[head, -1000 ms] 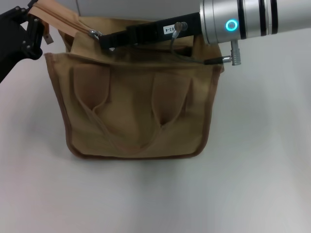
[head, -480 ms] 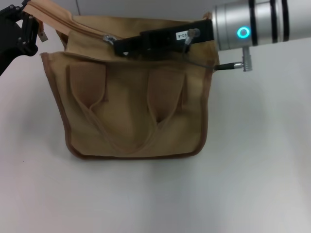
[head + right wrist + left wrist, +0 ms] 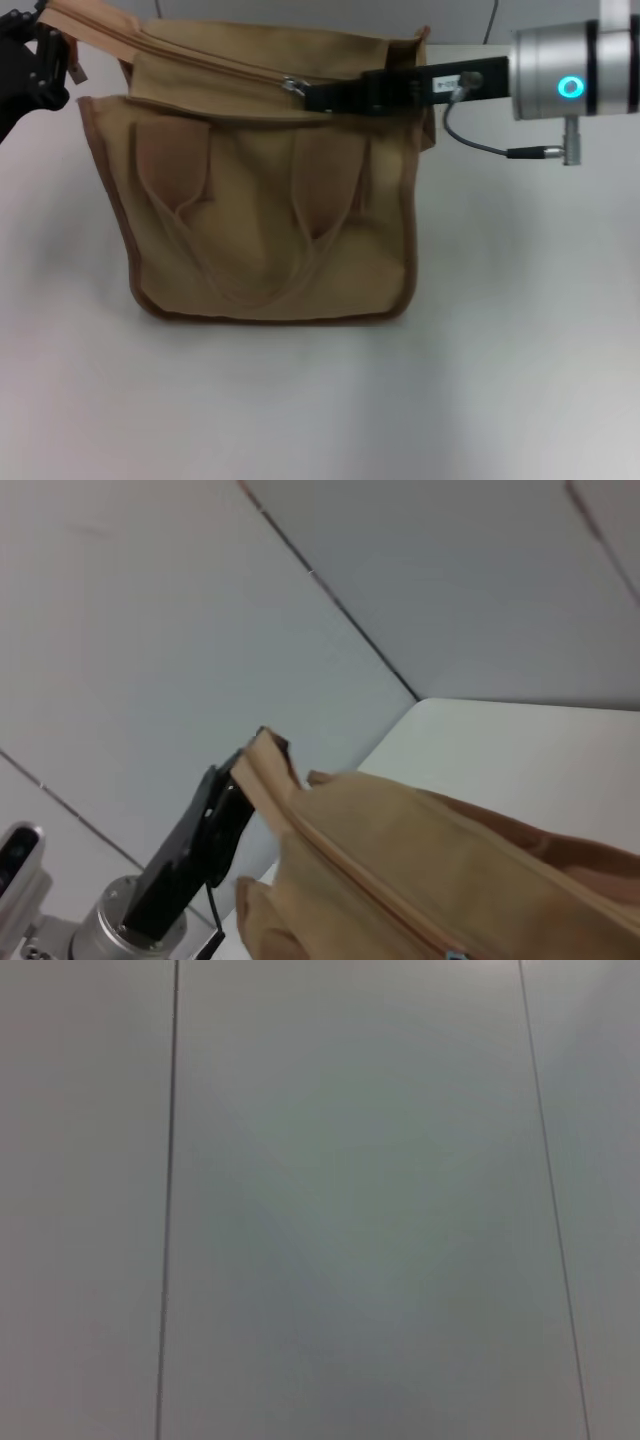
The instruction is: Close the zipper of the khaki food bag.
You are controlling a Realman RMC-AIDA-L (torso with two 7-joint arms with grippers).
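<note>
We see the bag (image 3: pixel 270 200) upright on the worktop (image 3: pixel 320 400); left gripper (image 3: pixel 45 65) fingers pinch its far-left corner, right gripper (image 3: pixel 315 95) fingers clamp the pull tab (image 3: pixel 294 87), zipper (image 3: pixel 200 62) closed past midway, right stretch left

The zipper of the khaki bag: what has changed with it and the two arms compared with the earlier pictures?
The right gripper has drawn the silver pull of the zipper along the bag's top toward the robot's right, closing more of it. The left gripper still pinches the far-left corner of the khaki food bag, now slightly farther left. The bag remains upright on the table.
</note>
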